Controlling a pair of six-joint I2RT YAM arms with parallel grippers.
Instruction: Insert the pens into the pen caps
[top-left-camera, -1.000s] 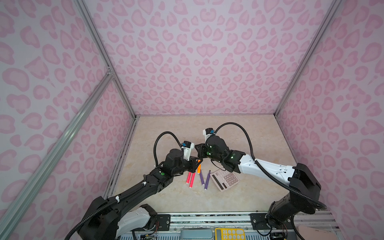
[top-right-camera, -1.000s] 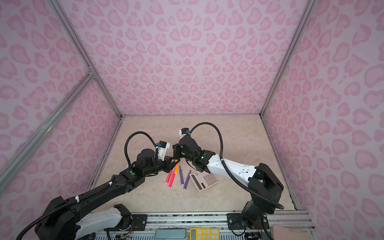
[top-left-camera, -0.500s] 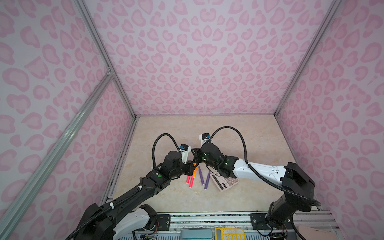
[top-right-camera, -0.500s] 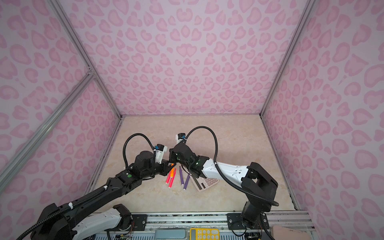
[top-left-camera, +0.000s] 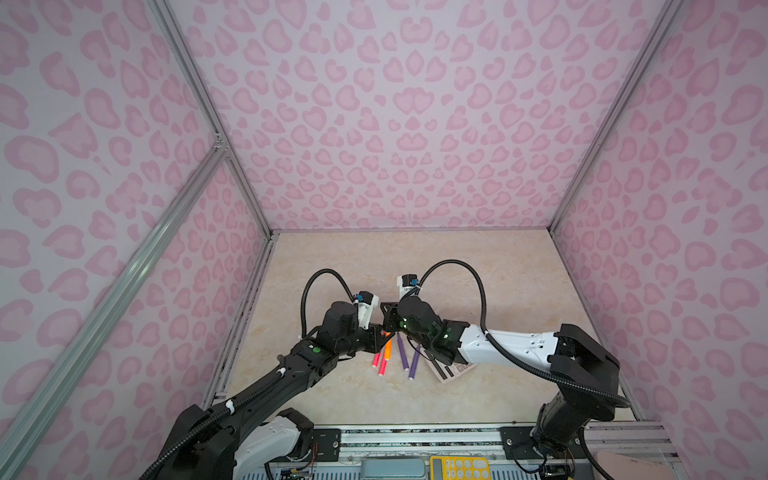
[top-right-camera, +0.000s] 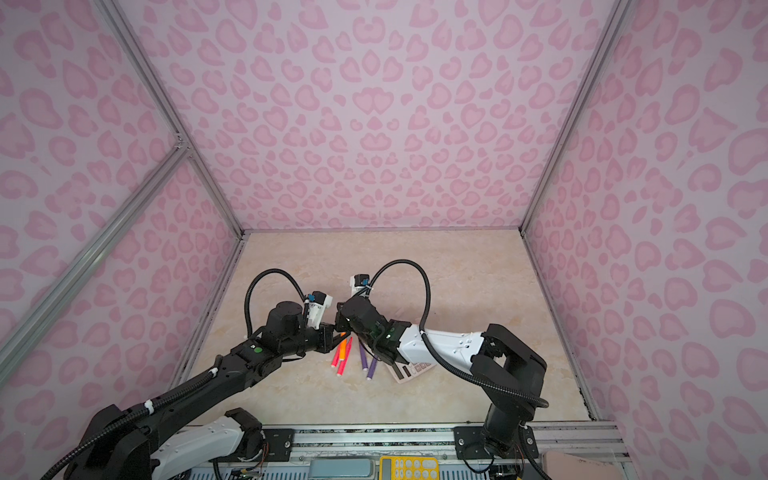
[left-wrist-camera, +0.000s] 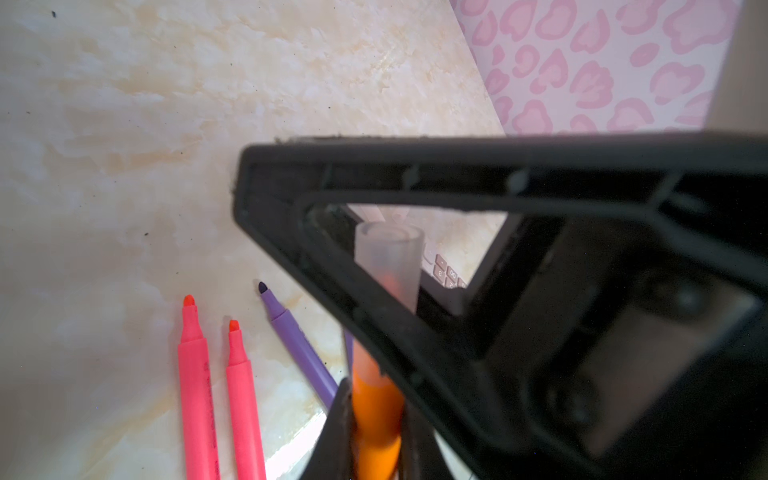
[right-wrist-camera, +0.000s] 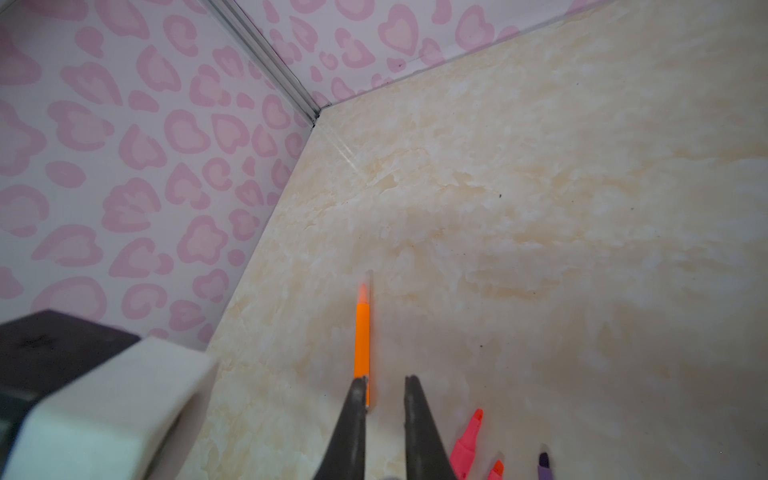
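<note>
**Now the orange tip sits in its cap**

Our left pincer (left-wrist-camera: 376, 415) is clenched on an orange pen (left-wrist-camera: 376, 390), its tip inside a frosted clear cap (left-wrist-camera: 388, 257), held above the worktop (left-wrist-camera: 166, 124). The right pincer (right-wrist-camera: 385, 386) is closed to a slit around that cap, gripping it. Two pink pens (left-wrist-camera: 197, 374) and two purple pens (top-left-camera: 402, 353) lie alongside. Since a second ago, both pincers have sunk nearer these pens.

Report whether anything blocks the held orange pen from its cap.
Nothing visible does: the orange pen in the left gripper has its tip inside the clear cap held by the right gripper.
</note>
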